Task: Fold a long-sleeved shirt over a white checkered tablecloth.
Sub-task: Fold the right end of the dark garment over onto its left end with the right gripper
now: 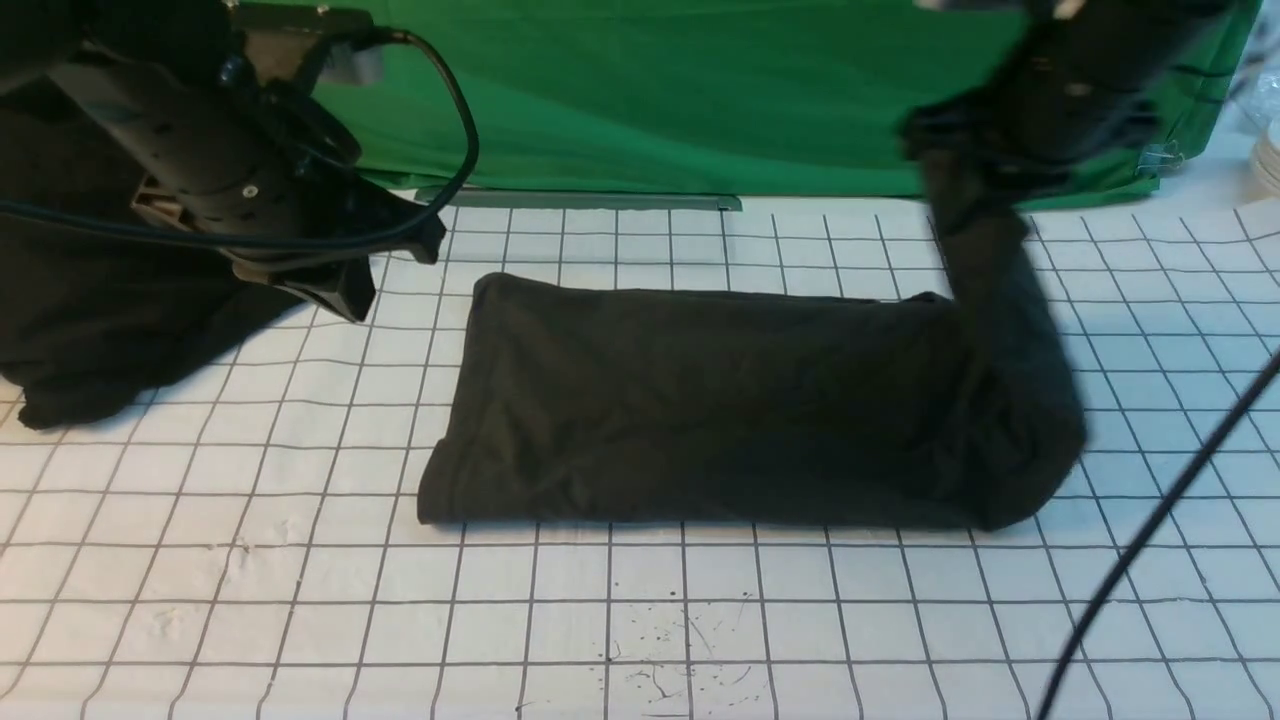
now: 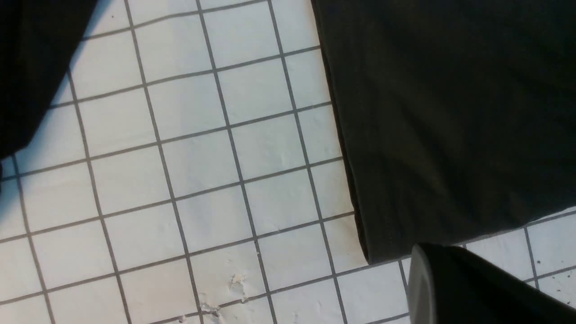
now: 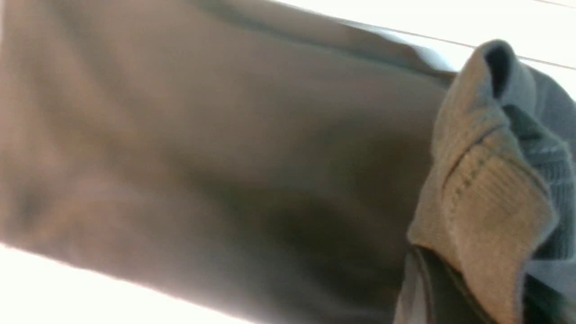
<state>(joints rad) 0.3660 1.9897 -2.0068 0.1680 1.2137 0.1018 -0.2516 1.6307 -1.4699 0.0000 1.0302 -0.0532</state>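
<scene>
The wide white checkered tablecloth with thin dark grid lines covers the surface. The large charcoal-grey cotton long-sleeved shirt lies across its middle as a long band parallel to the near edge, narrowed, I judge, so its ends can meet. A blacker shapeless heap of cloth sits aside at the left edge. The blurred right pincer grips the shirt's right end by its ribbed edge, raised probably to carry it leftwards, while I cannot tell whether the left pincer, beside the heap, is open or closed.
</scene>
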